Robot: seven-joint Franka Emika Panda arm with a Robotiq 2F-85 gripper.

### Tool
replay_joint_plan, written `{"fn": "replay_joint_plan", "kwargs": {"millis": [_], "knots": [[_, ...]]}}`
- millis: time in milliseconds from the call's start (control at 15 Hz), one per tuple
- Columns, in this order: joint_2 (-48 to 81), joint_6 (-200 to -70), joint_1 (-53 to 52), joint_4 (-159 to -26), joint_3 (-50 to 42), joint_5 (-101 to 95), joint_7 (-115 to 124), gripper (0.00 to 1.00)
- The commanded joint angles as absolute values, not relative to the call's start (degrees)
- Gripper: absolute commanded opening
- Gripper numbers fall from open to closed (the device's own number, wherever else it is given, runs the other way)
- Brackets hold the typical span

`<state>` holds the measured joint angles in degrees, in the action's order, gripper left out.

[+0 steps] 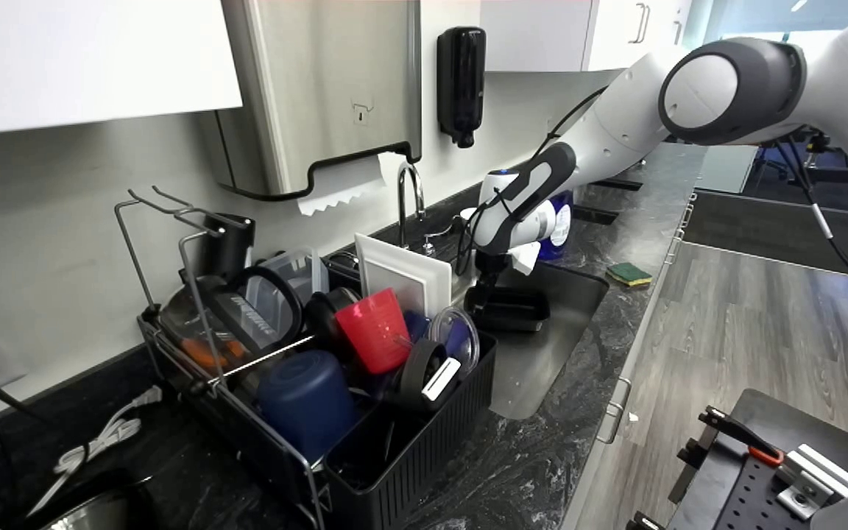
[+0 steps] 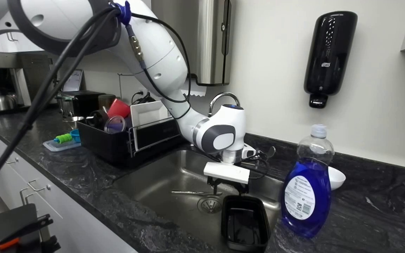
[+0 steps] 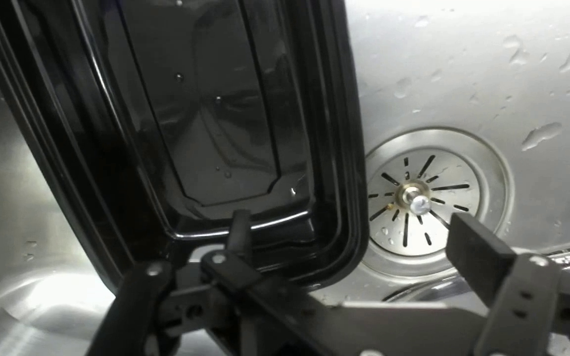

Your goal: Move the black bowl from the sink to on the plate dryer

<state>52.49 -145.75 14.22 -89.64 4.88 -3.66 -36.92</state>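
Dark, veined stone countertop (image 2: 79, 165) is surrounding a brushed stainless-steel sink (image 2: 160, 182), where our glossy black rectangular bowl (image 3: 215, 123) is sitting mouth up just below the black two-fingered gripper (image 3: 352, 225). We are judging it light but stiff; clear droplets (image 3: 179, 77) are clinging inside, so we are expecting smooth, slippery walls. We are favouring a pinch on its nearest short end, one finger inside the rim and one outside. The fingers (image 3: 480, 257) are standing spread, grasping nothing: one is overlapping that end, the other is hanging near the slotted steel drain strainer (image 3: 423, 202); whether either is touching, we are not managing to tell. Above the gripper, the white jointed arm (image 2: 164, 59) is sloping downward, its wrist aiming the fingers at the sink. Off to the gripper's side, the crowded black dish rack (image 2: 97, 144) is standing well apart.
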Motion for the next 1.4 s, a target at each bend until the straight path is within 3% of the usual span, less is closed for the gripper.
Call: {"fn": "replay_joint_plan", "kwargs": {"millis": [0,467,533,600,1200,1333], "knots": [[54.7,-143.4,14.8,-86.8,5.4,-4.3,-39.4,1.00],[56.9,-144.4,13.9,-86.5,4.9,-5.2,-39.8,1.00],[57.1,-144.6,13.9,-86.4,5.0,-5.3,-39.8,0.75],[57.2,-144.7,13.9,-86.4,5.0,-5.5,-39.9,0.74],[56.7,-145.9,13.5,-87.3,4.5,-6.6,-39.8,0.09],[56.6,-146.5,13.3,-87.5,4.3,-6.9,-39.4,0.01]]}}
